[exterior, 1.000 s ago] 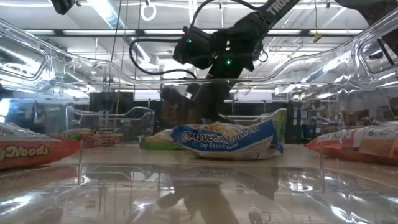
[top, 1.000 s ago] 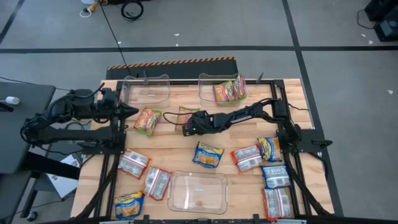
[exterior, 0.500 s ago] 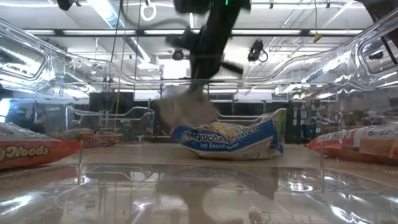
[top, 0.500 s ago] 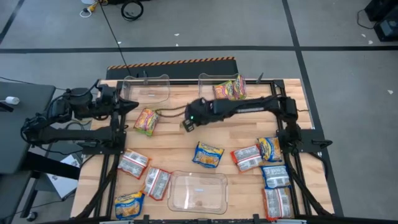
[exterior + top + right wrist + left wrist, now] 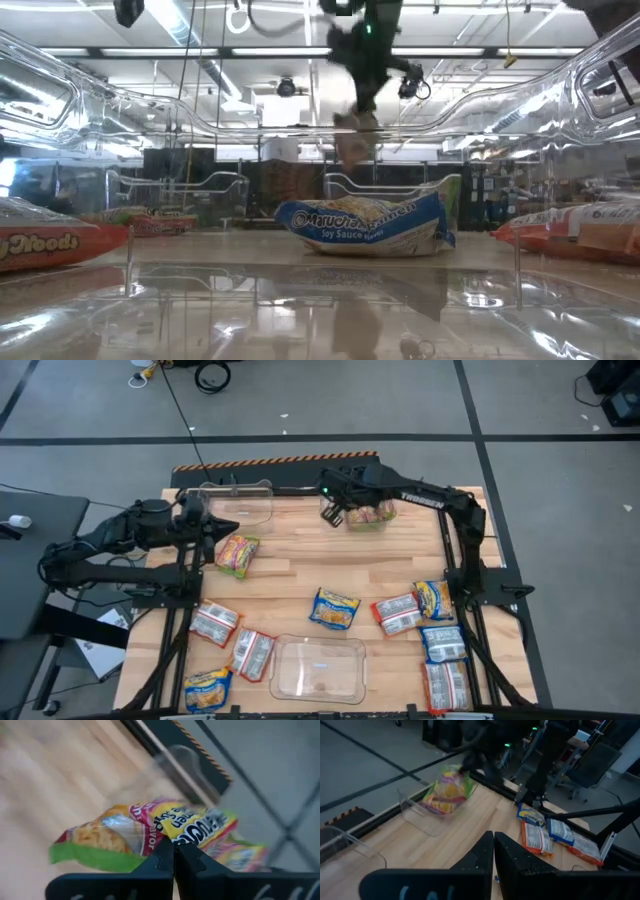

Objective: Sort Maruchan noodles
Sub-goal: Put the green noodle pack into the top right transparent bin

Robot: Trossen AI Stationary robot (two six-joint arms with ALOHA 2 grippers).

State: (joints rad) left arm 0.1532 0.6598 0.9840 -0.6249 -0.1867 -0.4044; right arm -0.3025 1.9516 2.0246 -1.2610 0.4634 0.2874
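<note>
My right gripper (image 5: 333,512) hangs over the clear far right bin (image 5: 352,526), shut on a green, pink and yellow Maruchan packet (image 5: 145,836). In the low view the packet (image 5: 350,145) dangles below the gripper. More green-pink packets (image 5: 372,513) lie in that bin. My left gripper (image 5: 210,528) stands shut and empty at the table's left, beside another green-pink packet (image 5: 237,553) lying flat on the wood. Blue packets (image 5: 335,608) and red packets (image 5: 397,613) lie scattered on the near half. My right gripper pinches an edge of the wrapper (image 5: 167,844) between its two fingers, coming from above. The packet hangs below the fingers, tilted, lifted clear of the table and above the far right bin.
A clear bin (image 5: 235,502) stands at the far left and another (image 5: 320,667) at the near middle. Red packets (image 5: 214,623) and a blue one (image 5: 207,688) lie near left; blue packets (image 5: 443,643) and red packets (image 5: 447,685) lie near right.
My right gripper has shut on the green-pink packet that lay mid-table, lifted it clear and carried it toward the table's far edge, over the far right bin. The packet now hangs below the fingers.
</note>
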